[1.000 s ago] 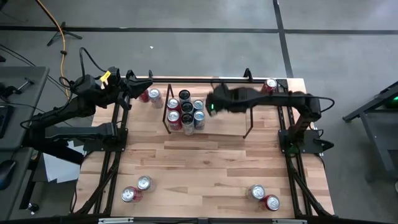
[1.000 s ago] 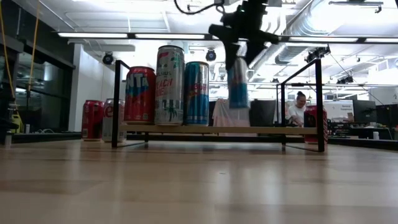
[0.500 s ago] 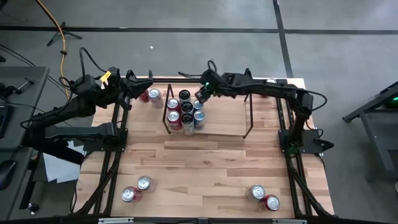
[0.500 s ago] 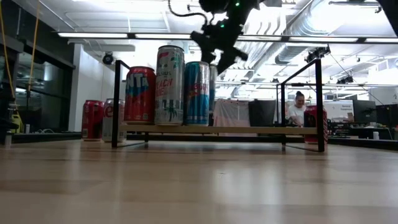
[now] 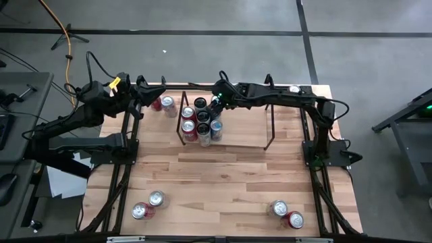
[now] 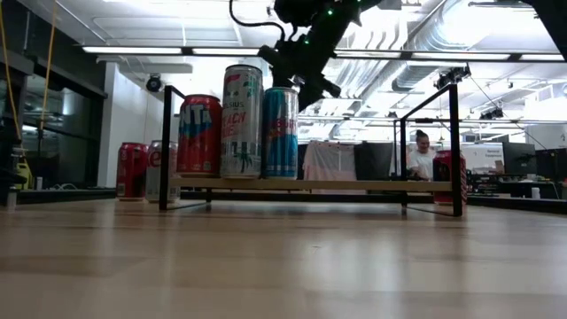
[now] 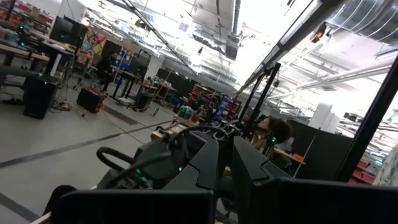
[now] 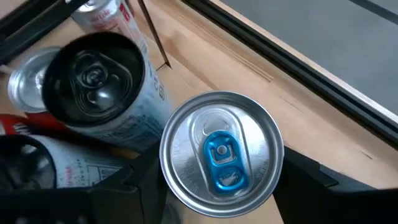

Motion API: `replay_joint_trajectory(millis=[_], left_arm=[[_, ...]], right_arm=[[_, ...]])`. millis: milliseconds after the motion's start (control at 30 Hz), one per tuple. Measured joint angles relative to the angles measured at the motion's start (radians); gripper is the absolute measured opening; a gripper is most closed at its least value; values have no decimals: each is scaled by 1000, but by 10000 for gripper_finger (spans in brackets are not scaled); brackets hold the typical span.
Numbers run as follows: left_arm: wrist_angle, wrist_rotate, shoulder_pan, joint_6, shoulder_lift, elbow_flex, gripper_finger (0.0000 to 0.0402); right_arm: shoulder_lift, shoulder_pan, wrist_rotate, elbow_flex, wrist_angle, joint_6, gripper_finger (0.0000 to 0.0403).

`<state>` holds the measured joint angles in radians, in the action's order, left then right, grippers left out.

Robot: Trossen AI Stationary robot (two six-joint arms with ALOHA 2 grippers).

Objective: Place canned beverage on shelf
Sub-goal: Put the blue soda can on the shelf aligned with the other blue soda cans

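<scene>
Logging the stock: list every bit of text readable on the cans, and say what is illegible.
"PEACH": tall white can on the shelf.
Red can: white letters, not readable.
Blue can: red lettering, blurred.
Cans in the right wrist view: print too blurred.
Right gripper over a blue-tab can.

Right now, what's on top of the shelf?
A cluster of cans at the left end of the shelf: about six, including a red can, a tall white can and a blue can. The right gripper covers part of the group.
</scene>
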<state>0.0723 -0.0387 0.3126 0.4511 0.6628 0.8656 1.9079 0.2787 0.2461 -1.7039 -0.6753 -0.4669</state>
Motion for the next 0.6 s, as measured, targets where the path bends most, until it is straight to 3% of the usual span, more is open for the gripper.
replay_joint_trajectory(millis=[467,600], left_arm=[[0,2,0,-2,0,0,3],[0,2,0,-2,0,0,3]], right_arm=[[24,-11,-9,-2,8,-8,214],[24,-11,-19,-2,5,-11,262]])
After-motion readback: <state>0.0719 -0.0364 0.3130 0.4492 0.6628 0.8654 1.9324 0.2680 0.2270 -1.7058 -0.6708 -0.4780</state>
